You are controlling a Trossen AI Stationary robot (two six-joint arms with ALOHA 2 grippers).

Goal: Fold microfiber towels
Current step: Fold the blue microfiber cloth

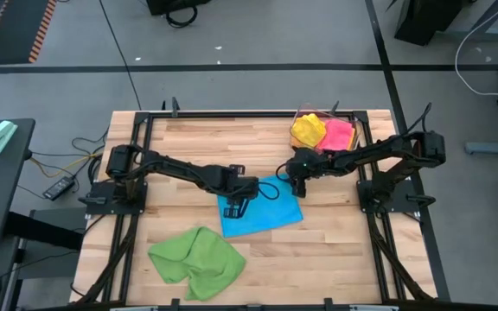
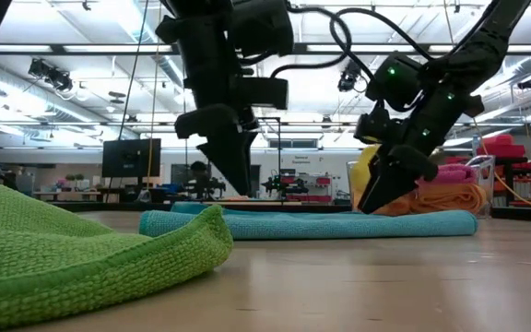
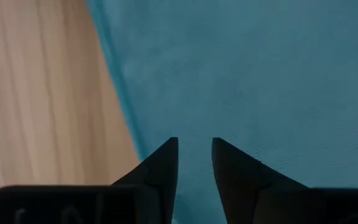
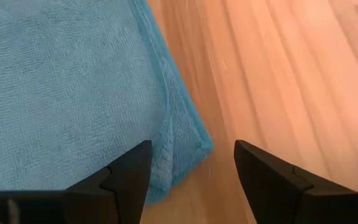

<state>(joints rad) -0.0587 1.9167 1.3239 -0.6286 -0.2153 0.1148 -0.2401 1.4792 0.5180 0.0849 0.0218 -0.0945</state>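
Both grippers sit over the blue towel (image 1: 260, 206), lined up for a fold.
Your left fingers (image 3: 194, 163) are narrowly parted, right fingers (image 4: 191, 171) wide apart at its corner, nothing gripped.

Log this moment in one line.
left gripper: open over blue towel | right gripper: open at its corner | green towel: crumpled
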